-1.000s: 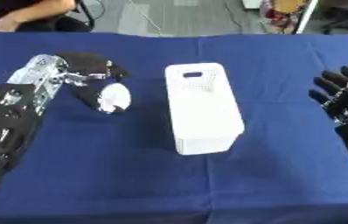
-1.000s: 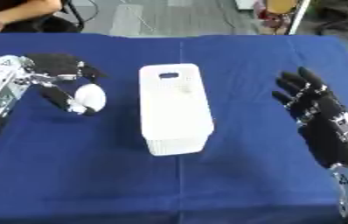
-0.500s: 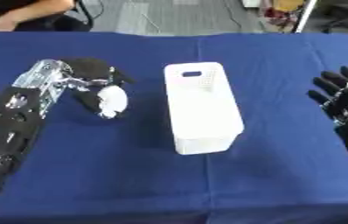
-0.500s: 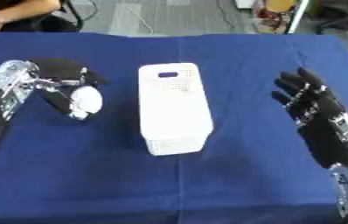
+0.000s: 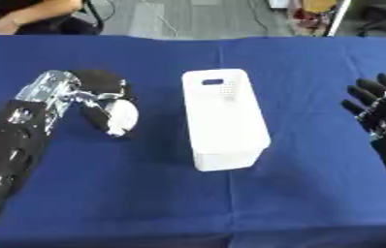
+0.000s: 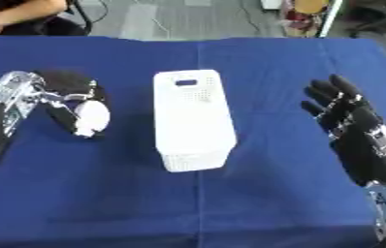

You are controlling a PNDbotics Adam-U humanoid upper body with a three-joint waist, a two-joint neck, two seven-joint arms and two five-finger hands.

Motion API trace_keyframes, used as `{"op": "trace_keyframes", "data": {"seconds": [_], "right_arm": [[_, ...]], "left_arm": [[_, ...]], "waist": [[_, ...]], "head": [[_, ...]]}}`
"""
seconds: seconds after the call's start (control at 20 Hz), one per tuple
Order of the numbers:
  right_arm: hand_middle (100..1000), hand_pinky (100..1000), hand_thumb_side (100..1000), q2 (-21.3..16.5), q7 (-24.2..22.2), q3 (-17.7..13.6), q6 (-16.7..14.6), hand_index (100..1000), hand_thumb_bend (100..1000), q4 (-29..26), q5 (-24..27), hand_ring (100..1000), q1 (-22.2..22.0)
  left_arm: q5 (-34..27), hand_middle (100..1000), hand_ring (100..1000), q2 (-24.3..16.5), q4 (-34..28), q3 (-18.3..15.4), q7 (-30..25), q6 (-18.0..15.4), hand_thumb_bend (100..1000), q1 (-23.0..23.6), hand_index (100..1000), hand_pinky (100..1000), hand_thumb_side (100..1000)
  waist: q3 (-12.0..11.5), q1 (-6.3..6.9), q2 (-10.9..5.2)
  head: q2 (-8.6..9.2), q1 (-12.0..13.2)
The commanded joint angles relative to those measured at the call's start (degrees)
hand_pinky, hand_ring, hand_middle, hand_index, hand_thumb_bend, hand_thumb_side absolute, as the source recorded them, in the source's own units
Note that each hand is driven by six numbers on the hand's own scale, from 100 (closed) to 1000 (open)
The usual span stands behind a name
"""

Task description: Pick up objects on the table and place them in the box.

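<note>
Item 1: your left hand (image 5: 103, 99), fingers curled round a white rounded object (image 5: 121, 116), left of the box (image 5: 222, 116) over the blue table (image 5: 145, 193).
Item 2: your right hand (image 6: 358, 131), fingers spread, idle at right.
Risk: the object could slip from the curl or strike the box's near wall if you carry it low.

White box (image 5: 224, 119), white object (image 5: 122, 116), blue table (image 5: 145, 193), black hands (image 6: 362, 140)
</note>
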State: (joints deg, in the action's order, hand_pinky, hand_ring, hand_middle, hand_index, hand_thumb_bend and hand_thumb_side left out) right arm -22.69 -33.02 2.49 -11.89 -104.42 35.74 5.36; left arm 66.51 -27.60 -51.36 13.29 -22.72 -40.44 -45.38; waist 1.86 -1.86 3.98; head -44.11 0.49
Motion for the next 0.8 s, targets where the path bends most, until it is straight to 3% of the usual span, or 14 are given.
{"op": "trace_keyframes", "data": {"seconds": [0.05, 0.25, 0.35, 0.5, 0.8], "right_arm": [[923, 1000, 612, -0.7, 0.0, -0.4, -0.1, 1000, 132, -0.6, 0.3, 1000, 0.4], [923, 1000, 615, -0.7, 0.0, -0.5, -0.1, 1000, 128, -0.5, 0.3, 1000, 0.3], [924, 1000, 615, -0.8, 0.0, -0.5, 0.0, 1000, 128, -0.5, 0.3, 1000, 0.3], [924, 1000, 616, -0.8, 0.0, -0.5, -0.1, 1000, 127, -0.5, 0.3, 1000, 0.4], [924, 1000, 615, -0.8, 0.0, -0.5, -0.1, 1000, 128, -0.5, 0.3, 1000, 0.4]], "left_arm": [[-1.6, 483, 338, -2.5, -2.1, -0.4, -5.8, -2.2, 377, -0.2, 638, 241, 514], [-2.6, 432, 233, -3.3, -3.5, 0.0, -9.0, -0.8, 216, 0.6, 576, 115, 341], [-3.2, 405, 192, -3.5, -4.1, 0.0, -9.8, -0.2, 123, 1.0, 538, 100, 249], [-3.8, 365, 141, -3.9, -4.8, -0.2, -10.5, 0.9, 100, 1.5, 490, 100, 141], [-4.9, 328, 100, -4.4, -5.6, -0.3, -11.3, 2.5, 100, 2.0, 437, 100, 148]], "waist": [[0.0, 0.15, -0.67], [-0.1, 0.16, -0.79], [-0.1, 0.15, -0.82], [-0.2, 0.12, -0.88], [-0.3, 0.06, -0.95]], "head": [[-0.01, 0.1], [-0.01, 0.0], [-0.01, 0.0], [-0.01, 0.0], [-0.01, -0.1]]}}
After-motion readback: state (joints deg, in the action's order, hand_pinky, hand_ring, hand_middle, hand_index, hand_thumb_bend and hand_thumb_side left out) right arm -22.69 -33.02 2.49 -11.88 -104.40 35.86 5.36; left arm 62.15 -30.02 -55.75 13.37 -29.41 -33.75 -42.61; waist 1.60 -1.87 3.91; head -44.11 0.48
